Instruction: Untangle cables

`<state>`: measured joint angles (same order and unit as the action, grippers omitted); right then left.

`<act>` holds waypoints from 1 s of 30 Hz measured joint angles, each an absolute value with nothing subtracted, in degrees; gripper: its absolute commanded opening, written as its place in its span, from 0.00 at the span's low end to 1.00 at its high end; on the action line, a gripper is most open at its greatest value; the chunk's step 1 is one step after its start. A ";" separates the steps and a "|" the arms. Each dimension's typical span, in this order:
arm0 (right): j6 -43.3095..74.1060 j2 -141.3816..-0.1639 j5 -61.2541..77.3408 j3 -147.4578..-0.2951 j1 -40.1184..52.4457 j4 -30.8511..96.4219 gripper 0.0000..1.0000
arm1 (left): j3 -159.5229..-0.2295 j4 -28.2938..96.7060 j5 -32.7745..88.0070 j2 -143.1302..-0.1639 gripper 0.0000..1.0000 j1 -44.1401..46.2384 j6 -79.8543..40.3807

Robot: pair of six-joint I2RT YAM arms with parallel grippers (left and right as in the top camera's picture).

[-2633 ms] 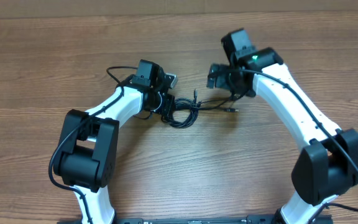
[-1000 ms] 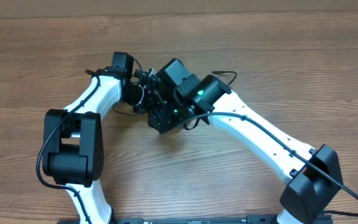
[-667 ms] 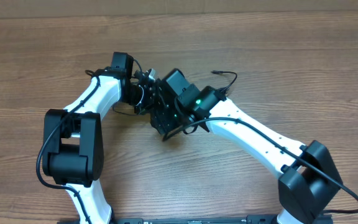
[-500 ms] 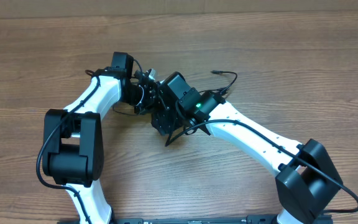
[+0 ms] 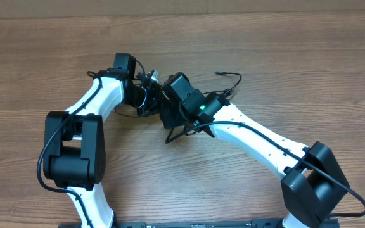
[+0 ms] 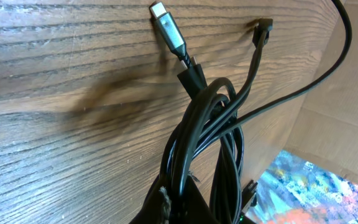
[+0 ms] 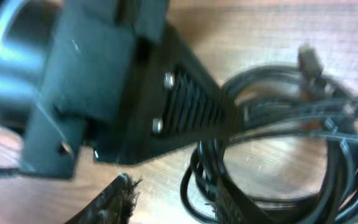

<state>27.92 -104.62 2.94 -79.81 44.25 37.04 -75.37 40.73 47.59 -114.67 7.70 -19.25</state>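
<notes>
The cables (image 6: 207, 134) are thin black cords wound into a loose looped bundle, with a silver-tipped plug (image 6: 166, 23) and a black plug (image 6: 263, 31). My left gripper (image 6: 185, 208) is shut on the bundle's lower end. In the overhead view the left gripper (image 5: 151, 100) and the right gripper (image 5: 168, 130) crowd together and hide most of the bundle. One strand (image 5: 234, 81) trails off to the right. In the right wrist view my right gripper (image 7: 173, 202) is open, its fingers (image 7: 107, 202) apart. A loop of the cables (image 7: 278, 137) lies between them, against the right-hand one.
The wooden table (image 5: 284, 57) stretches around both arms. The left gripper's black body (image 7: 98, 87) fills the upper left of the right wrist view, very close to my right fingers. A cardboard edge (image 6: 347, 118) shows at the right of the left wrist view.
The right arm swung in from the right over the bundle, then crept a little further left. Its jaws have narrowed around a loop. The left gripper closed on the cables.
</notes>
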 measured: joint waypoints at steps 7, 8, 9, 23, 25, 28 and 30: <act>19.18 -104.62 1.32 -79.81 44.25 35.53 0.34 | -75.37 40.23 45.43 -114.67 0.04 7.70 -19.38; 18.57 -104.62 1.54 -79.81 44.23 35.53 0.33 | -75.37 40.23 45.10 -114.67 0.04 7.70 -19.09; 17.41 -104.62 1.74 -79.81 44.23 35.55 0.33 | -75.37 40.23 44.77 -114.67 0.04 7.70 -18.31; -2.98 -101.86 2.55 -79.81 44.34 38.65 0.41 | -75.40 41.10 39.53 -114.67 0.04 7.70 -14.66; -4.80 -99.77 2.52 -79.81 44.62 39.18 0.44 | -75.46 41.85 39.33 -114.67 0.04 7.70 -14.66; -7.46 -98.04 2.26 -79.79 45.69 39.64 0.45 | -75.75 43.13 39.40 -114.67 0.04 7.70 -14.68; -9.04 -97.86 0.89 -78.83 46.83 37.82 0.46 | -76.42 44.66 39.40 -114.67 0.04 7.70 -15.11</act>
